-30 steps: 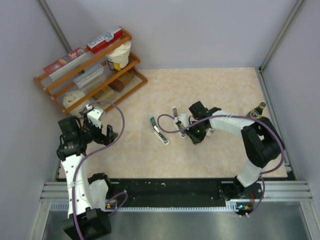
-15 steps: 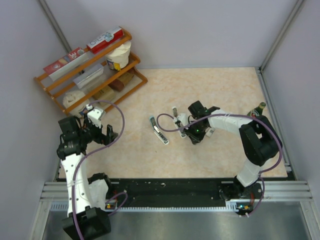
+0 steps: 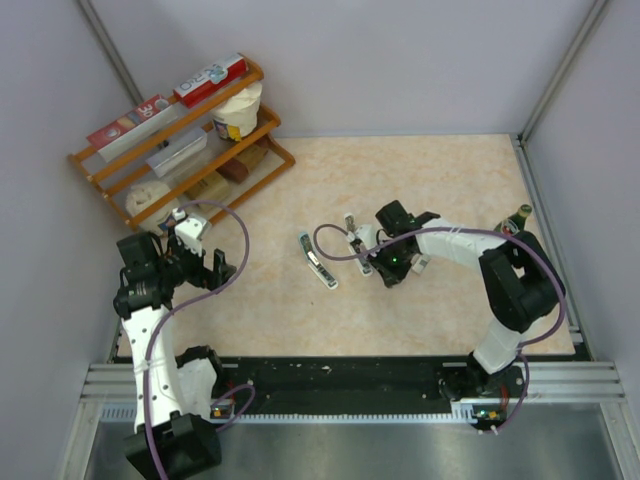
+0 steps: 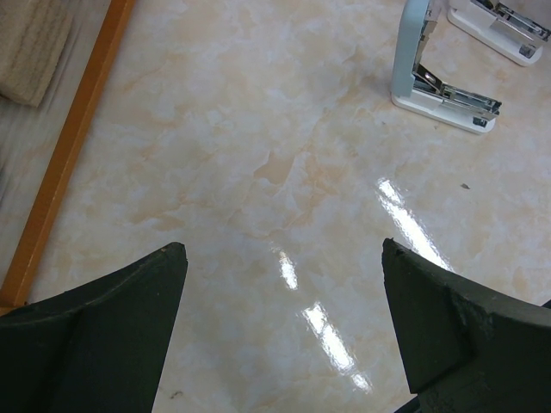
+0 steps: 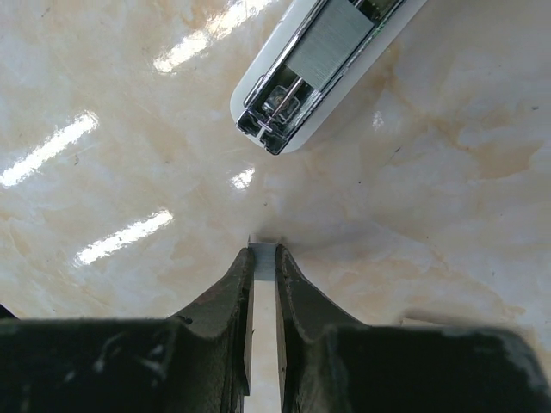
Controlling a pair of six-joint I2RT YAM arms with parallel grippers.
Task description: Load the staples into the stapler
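Observation:
In the right wrist view my right gripper (image 5: 264, 251) is shut on the staples (image 5: 264, 256), a small whitish-grey strip pinched at the fingertips, just above the table. A white stapler (image 5: 323, 64) lies open right ahead of it, its metal channel facing up with a grey block inside. From above, the right gripper (image 3: 372, 257) sits beside this stapler (image 3: 353, 233), and a second stapler (image 3: 318, 260) lies to the left. My left gripper (image 4: 284, 258) hangs open and empty over bare table, with both staplers (image 4: 435, 86) far ahead.
A wooden rack (image 3: 180, 140) with boxes and a cup stands at the back left; its orange rail (image 4: 69, 146) shows in the left wrist view. A green bottle (image 3: 516, 220) stands at the right edge, near the right arm's elbow.
The right gripper's fingers have tightened on the staples and the arm shifted very slightly. The left arm has not moved.

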